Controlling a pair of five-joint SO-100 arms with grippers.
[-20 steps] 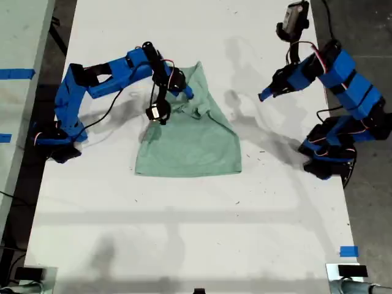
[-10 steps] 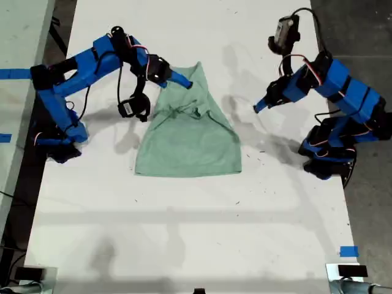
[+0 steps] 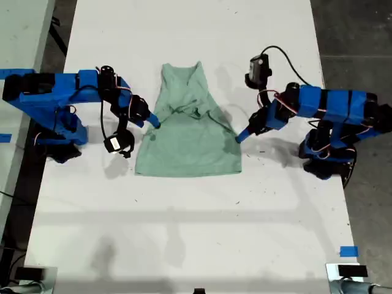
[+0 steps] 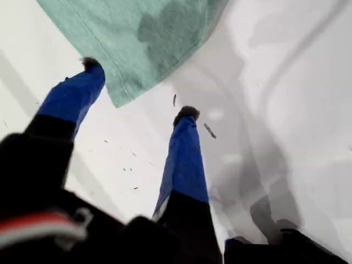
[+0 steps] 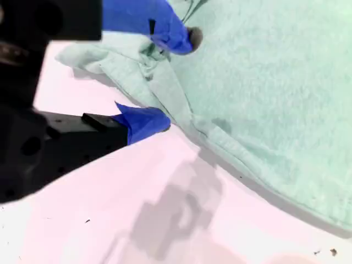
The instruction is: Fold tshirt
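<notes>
The second hand (image 5: 176, 80), at the exterior view's left, is now sitting at the side edge of the tshirt (image 3: 190, 141) instead of over its upper part as a second ago, and the cloth there is lying wider. The first hand (image 4: 138, 88) has come down from mid-air to the opposite edge. Both hands are gaping and gripping nothing, the second straddling a crumpled fold and the first just beside a corner, so with the tshirt lying mid-bench (image 3: 184, 233), a two-sided pinch is probably being set up
</notes>
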